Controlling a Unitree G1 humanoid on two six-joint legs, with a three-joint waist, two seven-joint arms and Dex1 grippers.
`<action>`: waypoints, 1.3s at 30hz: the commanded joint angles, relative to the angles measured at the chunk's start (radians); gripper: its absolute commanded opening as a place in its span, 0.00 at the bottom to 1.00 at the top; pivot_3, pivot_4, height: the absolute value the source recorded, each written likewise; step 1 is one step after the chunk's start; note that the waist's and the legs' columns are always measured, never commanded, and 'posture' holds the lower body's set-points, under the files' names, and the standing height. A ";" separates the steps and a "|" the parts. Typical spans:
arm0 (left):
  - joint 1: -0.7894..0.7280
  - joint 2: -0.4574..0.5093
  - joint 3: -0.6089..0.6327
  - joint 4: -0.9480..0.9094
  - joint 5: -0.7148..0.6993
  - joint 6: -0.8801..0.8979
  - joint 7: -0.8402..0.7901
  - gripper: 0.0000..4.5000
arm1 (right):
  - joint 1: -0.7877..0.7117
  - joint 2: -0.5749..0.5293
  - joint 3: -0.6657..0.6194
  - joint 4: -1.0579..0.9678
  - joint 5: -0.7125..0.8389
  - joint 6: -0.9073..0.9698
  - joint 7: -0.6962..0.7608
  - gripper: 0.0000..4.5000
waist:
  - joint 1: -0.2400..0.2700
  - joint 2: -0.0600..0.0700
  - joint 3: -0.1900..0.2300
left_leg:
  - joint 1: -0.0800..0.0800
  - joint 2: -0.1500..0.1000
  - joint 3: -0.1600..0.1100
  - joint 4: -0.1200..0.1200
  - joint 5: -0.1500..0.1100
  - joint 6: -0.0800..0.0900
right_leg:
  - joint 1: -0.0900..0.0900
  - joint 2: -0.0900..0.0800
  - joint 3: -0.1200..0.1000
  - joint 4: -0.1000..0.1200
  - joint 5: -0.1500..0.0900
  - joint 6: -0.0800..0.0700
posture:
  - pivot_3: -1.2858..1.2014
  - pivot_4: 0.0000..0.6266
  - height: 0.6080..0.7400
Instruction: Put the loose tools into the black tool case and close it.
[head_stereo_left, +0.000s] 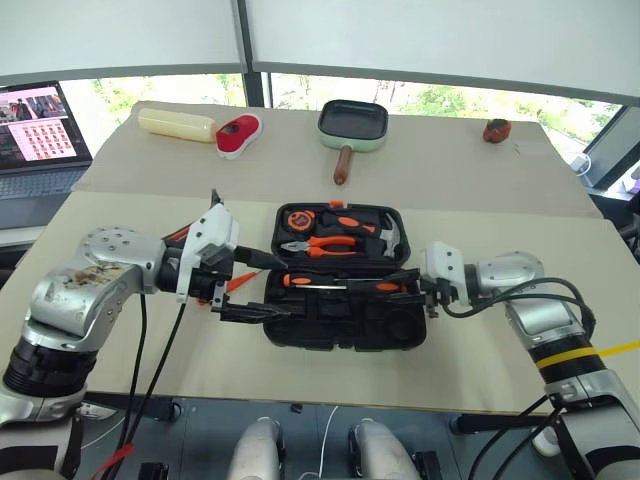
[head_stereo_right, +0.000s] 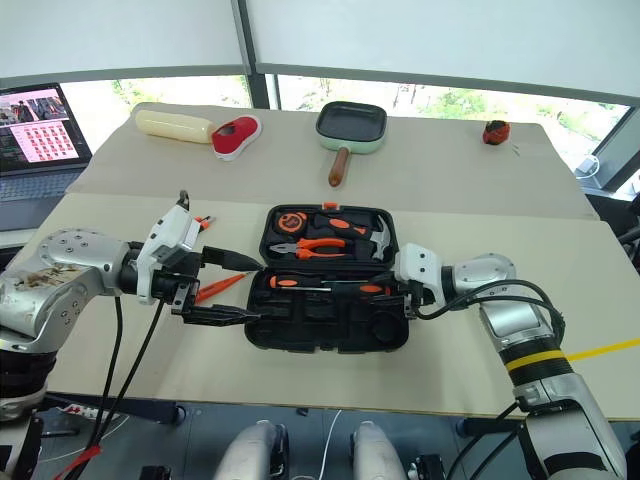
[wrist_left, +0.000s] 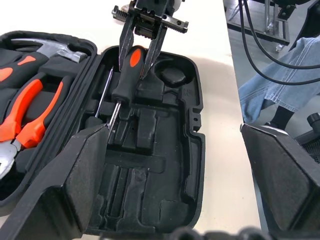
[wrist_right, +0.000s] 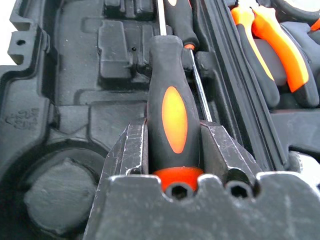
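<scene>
Black moulded plastic makes up the tool case (head_stereo_left: 340, 318), which lies open and flat on the table (head_stereo_left: 560, 330) between the two arms, so its recesses face up and can be loaded from either side. Its far half already carries the orange-handled pliers (head_stereo_left: 322, 243) and the hammer (head_stereo_left: 390, 236), well beyond the right gripper (wrist_left: 141, 47). That gripper comes in from the case's right end, its jaws clamped on the butt of a black-and-orange screwdriver (wrist_right: 172, 120) with the shaft pointing straight away from it along the near half; the low, lengthwise hold looks chosen to lay the tool into a long slot beside the other black-and-orange screwdriver (head_stereo_left: 318, 282), which lies alongside the held one, pointing the opposite way. An empty round well sits close beside the right gripper's jaws. At the case's opposite end the left gripper (head_stereo_left: 240, 288) hangs with its jaws spread wide and nothing between them, apparently waiting clear of the work. A thin orange tester screwdriver (head_stereo_right: 222, 287) lies on the table just beside it, still outside the case.
</scene>
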 joint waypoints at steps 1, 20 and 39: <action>-0.013 0.016 0.022 -0.020 -0.015 0.000 0.004 1.00 | -0.006 -0.037 -0.006 0.022 -0.038 -0.079 0.037 0.23 | 0.002 0.000 0.000 | 0.000 0.000 0.000 0.000 0.000 0.000 | 0.000 0.000 0.000 0.000 0.000 0.000 | 0.52 0.24 1.00; -0.064 -0.013 -0.012 0.026 0.009 -0.029 0.004 1.00 | 0.008 -0.018 -0.055 -0.057 0.018 0.022 0.025 0.63 | 0.000 0.000 0.000 | 0.000 0.000 0.000 0.000 0.000 0.000 | -0.001 0.000 0.000 0.002 0.000 0.000 | 0.52 0.24 1.00; -0.057 -0.019 -0.012 0.050 0.031 -0.051 0.007 1.00 | -0.006 0.116 -0.037 -0.157 0.057 0.257 -0.096 0.02 | -0.001 0.000 0.000 | 0.000 0.000 0.000 0.000 0.000 -0.001 | -0.002 0.000 0.000 0.004 0.000 0.000 | 0.52 0.24 1.00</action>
